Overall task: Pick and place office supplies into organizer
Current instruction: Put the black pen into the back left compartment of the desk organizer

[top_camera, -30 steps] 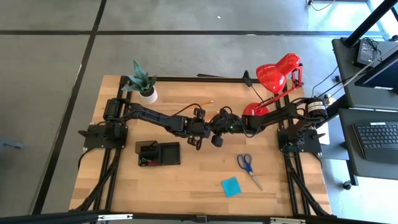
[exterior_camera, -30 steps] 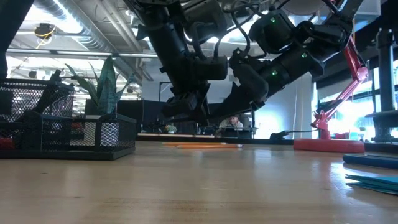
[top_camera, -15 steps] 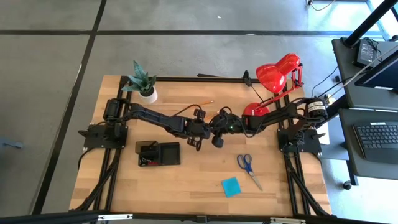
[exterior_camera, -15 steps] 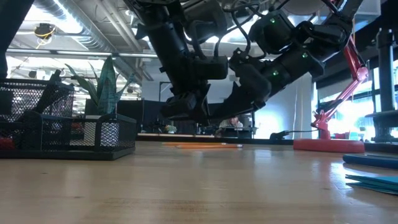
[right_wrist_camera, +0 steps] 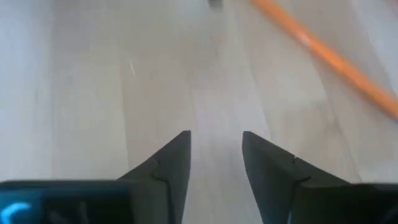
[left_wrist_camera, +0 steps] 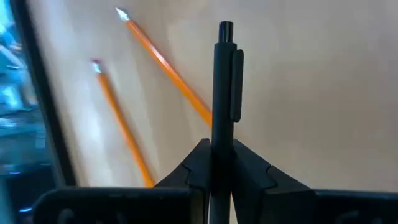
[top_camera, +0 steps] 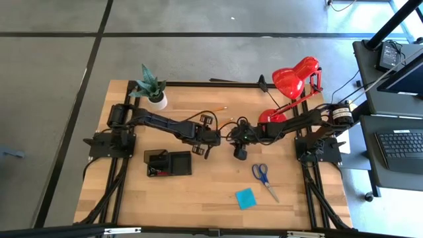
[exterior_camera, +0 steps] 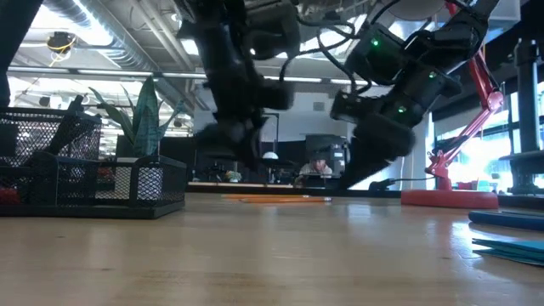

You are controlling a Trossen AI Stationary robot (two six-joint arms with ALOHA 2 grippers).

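A black pen (left_wrist_camera: 222,81) stands out forward between the fingers of my left gripper (left_wrist_camera: 222,163), which is shut on it above the table's middle (top_camera: 211,135). My right gripper (right_wrist_camera: 216,155) hangs open a little to the right (top_camera: 230,134), over bare wood and with nothing between its fingers. Two orange pencils (left_wrist_camera: 165,62) (left_wrist_camera: 121,124) lie flat on the table beyond the grippers, toward the far edge (top_camera: 220,109). The black mesh organizer (top_camera: 168,162) stands near left of centre. Blue-handled scissors (top_camera: 263,177) and a blue sticky-note pad (top_camera: 245,198) lie at the near right. My left gripper pinches the pen's barrel (left_wrist_camera: 222,146) between its two fingers, below the clip. The pen runs along the fingers, and its clip end (left_wrist_camera: 225,28) juts out past the fingertips. The fingers slant down from the table's left side. The pen is lifted clear of the table.
A red desk lamp (top_camera: 294,79) stands at the far right and a potted plant (top_camera: 151,89) at the far left. The organizer shows as a mesh box at the left of the low view (exterior_camera: 85,170). Bare wood lies between the organizer and the scissors.
The two grippers, close together at the table's middle a second ago, have drawn apart. My left one has gone toward the left edge with the pen. My right one has pulled back toward the right edge and tipped its fingers further down.
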